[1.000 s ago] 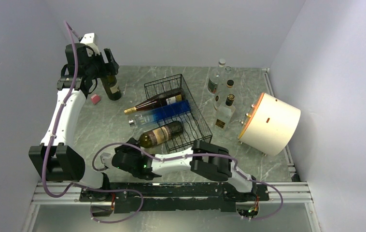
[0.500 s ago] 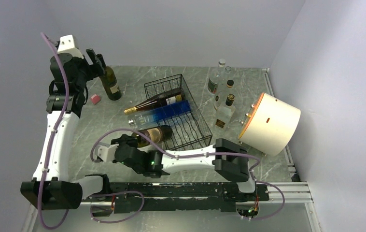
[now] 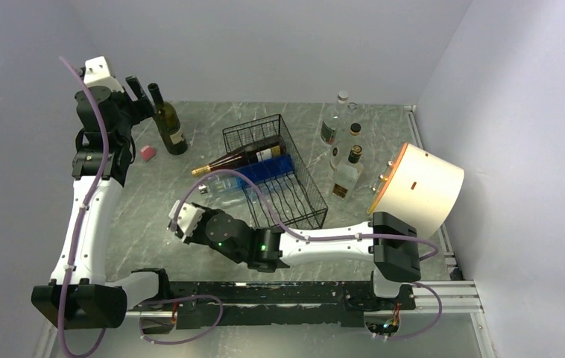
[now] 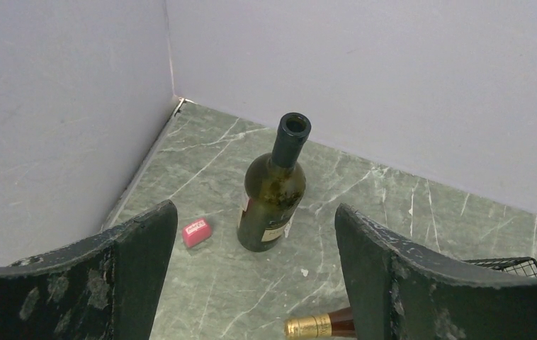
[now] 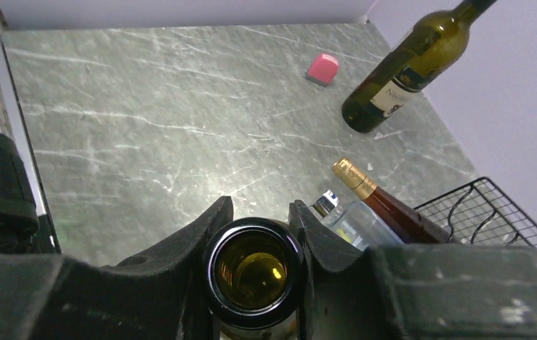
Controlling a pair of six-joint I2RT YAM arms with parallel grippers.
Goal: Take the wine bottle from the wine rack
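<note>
Right wrist view: my right gripper (image 5: 257, 212) is clamped on the neck of the open wine bottle (image 5: 253, 273).
From the top camera my right arm covers that bottle, so I can only say it appears to sit just off the near left corner of the wine rack (image 3: 292, 198), over the table (image 3: 160, 186). A brown bottle (image 3: 246, 156) and a blue bottle (image 3: 264, 173) lie in the rack. My left gripper (image 4: 253, 212) hangs with jaws spread wide, holding nothing, near an upright green bottle (image 4: 271, 195).
</note>
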